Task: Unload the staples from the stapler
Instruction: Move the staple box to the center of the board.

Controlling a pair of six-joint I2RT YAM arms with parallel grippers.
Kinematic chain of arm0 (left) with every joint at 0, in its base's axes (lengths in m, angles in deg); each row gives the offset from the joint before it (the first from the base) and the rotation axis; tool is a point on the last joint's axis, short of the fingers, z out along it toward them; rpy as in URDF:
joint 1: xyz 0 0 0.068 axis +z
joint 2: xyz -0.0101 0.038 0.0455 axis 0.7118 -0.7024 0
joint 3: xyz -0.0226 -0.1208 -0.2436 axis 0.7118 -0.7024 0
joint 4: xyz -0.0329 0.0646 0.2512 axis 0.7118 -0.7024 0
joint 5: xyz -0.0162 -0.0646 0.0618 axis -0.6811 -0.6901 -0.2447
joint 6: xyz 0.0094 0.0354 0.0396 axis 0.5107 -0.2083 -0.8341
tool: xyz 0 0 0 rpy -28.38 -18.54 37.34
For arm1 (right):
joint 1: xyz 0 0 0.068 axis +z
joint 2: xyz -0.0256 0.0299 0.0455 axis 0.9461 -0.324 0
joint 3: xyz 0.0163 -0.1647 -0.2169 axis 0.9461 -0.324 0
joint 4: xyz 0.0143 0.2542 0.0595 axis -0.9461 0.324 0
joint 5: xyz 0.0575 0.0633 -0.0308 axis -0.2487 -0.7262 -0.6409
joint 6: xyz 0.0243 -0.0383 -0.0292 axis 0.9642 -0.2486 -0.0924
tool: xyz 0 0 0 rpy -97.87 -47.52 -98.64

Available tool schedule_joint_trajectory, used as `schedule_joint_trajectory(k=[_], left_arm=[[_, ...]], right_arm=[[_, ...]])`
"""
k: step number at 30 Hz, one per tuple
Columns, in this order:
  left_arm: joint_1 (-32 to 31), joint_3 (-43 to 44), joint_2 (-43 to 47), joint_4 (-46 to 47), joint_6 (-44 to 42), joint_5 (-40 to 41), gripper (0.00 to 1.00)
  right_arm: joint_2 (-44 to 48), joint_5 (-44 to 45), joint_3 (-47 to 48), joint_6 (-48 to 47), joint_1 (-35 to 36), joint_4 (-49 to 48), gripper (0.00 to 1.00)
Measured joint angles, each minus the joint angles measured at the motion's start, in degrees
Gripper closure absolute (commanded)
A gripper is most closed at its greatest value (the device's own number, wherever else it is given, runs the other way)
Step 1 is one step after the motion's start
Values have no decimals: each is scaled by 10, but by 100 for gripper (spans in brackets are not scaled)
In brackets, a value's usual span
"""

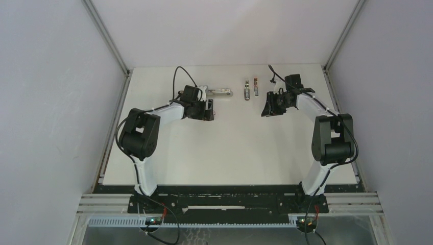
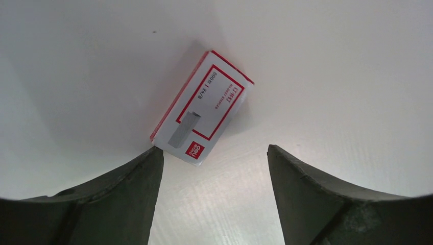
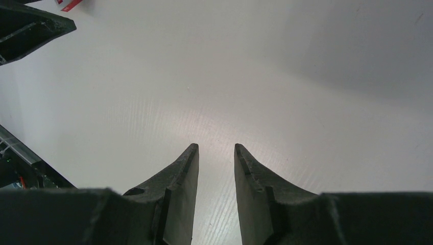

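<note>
The stapler (image 1: 221, 93), a silver bar, lies at the back of the table, its left end hidden behind my left wrist. To its right lie two short strips (image 1: 247, 90) (image 1: 256, 87) that look like the staples. My left gripper (image 1: 208, 113) (image 2: 213, 149) is open and low over the table. Nothing is between its fingers. A red-and-white box (image 2: 201, 109) lies flat just beyond its left fingertip (image 2: 153, 155). My right gripper (image 1: 268, 107) (image 3: 216, 146) hovers right of the strips, its jaws a narrow gap apart around bare table.
The table's back edge (image 1: 224, 65) runs close behind the stapler, and grey walls close in both sides. In the right wrist view, a left finger (image 3: 30, 25) and a red corner of the box (image 3: 69, 4) show at the upper left.
</note>
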Motion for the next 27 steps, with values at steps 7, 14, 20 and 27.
schedule_joint_trajectory(k=[7,14,20,27], left_arm=[[0,-1,-3,21,9,-64,0],[-9,-2,-5,29,20,-97,0],[-36,-2,-7,33,30,-122,0],[-57,3,-16,48,30,-143,0]], right_arm=[[0,0,0,0,0,-1,68],[0,0,0,0,-1,-2,67],[0,0,0,0,-1,-4,68],[0,0,0,1,-5,-5,67]])
